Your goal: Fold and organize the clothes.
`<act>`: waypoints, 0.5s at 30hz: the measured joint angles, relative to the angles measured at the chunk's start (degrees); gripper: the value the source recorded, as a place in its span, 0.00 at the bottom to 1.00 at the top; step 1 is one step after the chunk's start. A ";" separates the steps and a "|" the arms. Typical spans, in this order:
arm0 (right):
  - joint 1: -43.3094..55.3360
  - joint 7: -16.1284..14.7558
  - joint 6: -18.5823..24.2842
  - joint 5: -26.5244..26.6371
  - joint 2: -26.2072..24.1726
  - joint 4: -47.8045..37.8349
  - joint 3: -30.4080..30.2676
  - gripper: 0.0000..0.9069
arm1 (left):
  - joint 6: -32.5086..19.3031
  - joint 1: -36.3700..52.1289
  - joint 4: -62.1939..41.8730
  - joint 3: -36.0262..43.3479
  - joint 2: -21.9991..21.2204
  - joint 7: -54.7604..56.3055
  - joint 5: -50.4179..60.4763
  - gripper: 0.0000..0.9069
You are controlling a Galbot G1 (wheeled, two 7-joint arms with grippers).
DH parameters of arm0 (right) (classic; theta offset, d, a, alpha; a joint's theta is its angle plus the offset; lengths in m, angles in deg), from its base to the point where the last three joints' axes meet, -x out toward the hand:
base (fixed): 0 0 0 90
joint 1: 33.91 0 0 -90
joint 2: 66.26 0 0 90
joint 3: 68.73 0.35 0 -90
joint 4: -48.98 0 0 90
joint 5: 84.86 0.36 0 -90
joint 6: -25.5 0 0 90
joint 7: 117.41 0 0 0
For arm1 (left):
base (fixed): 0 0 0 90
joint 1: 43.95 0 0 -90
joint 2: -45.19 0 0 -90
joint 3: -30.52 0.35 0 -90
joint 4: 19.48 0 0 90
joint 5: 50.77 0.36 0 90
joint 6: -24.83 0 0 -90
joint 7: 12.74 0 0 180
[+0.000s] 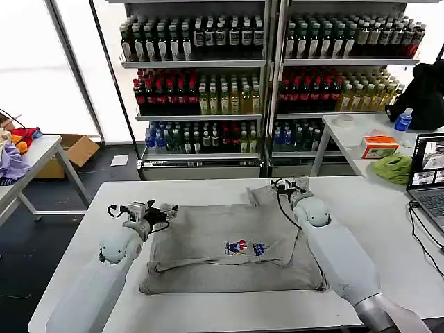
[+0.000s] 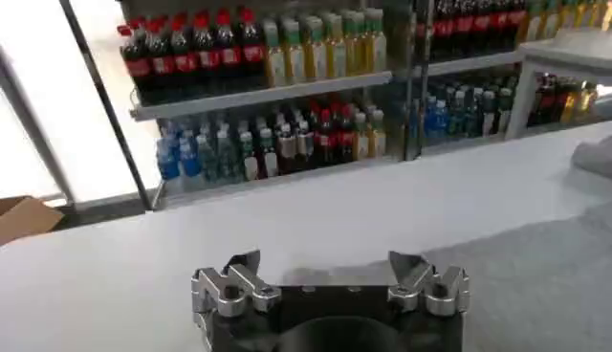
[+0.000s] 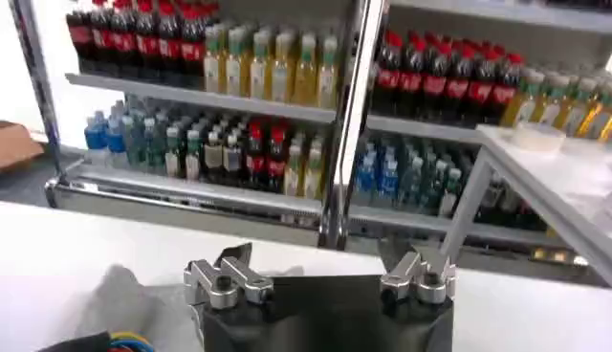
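Observation:
A light grey shirt (image 1: 229,243) with a small multicoloured chest print (image 1: 246,248) lies flat on the white table (image 1: 208,191), its edges turned in over a wider grey layer. My left gripper (image 1: 165,211) hovers open at the shirt's far left corner, holding nothing. In the left wrist view the left gripper (image 2: 330,273) has its jaws wide apart over the edge of the grey shirt (image 2: 545,277). My right gripper (image 1: 291,184) stands open at the shirt's far right corner, by a bunched sleeve (image 1: 261,195). The right gripper (image 3: 325,266) is empty in the right wrist view, near a fold of grey cloth (image 3: 120,297).
Shelves of drink bottles (image 1: 208,83) stand behind the table. A side table (image 1: 361,135) on the right holds a laptop (image 1: 430,177), a lime-green cloth (image 1: 393,168), an orange box (image 1: 380,147) and a bottle (image 1: 402,120). Another table with coloured clothes (image 1: 14,156) stands at the left.

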 measured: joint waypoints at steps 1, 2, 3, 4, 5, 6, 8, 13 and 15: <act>0.06 -0.10 0.02 -0.11 0.22 -0.49 -0.03 1.00 | 0.02 0.26 -0.40 0.00 -0.08 0.07 0.06 1.00; 0.18 -0.22 0.06 -0.20 0.46 -1.04 -0.05 1.00 | 0.06 0.52 -0.73 0.04 -0.08 0.11 0.07 1.00; 0.31 -0.28 0.08 -0.24 0.63 -1.47 -0.05 1.00 | 0.08 0.69 -0.98 0.11 -0.05 0.11 0.08 1.00; 0.49 -0.34 0.09 -0.28 0.82 -1.91 -0.05 1.00 | 0.09 0.85 -1.25 0.19 0.01 0.11 0.06 1.00; 0.73 -0.44 0.12 -0.37 1.06 -2.40 -0.05 1.00 | 0.10 1.03 -1.56 0.30 0.09 0.12 0.03 1.00; 0.91 -0.52 0.18 -0.46 1.23 -2.77 -0.05 1.00 | 0.12 1.18 -1.82 0.38 0.11 0.14 0.03 1.00; 1.23 -0.67 0.28 -0.65 1.65 -3.59 -0.06 1.00 | 0.21 1.45 -2.31 0.46 -0.02 0.25 0.02 1.00; 1.36 -0.85 0.31 -0.83 2.54 -4.90 -0.08 1.00 | 0.48 1.56 -2.84 0.60 -0.19 0.50 -0.06 1.00; 1.19 -0.98 0.31 -1.10 2.85 -5.22 -0.07 1.00 | 0.56 1.55 -2.93 0.55 -0.08 0.55 -0.09 1.00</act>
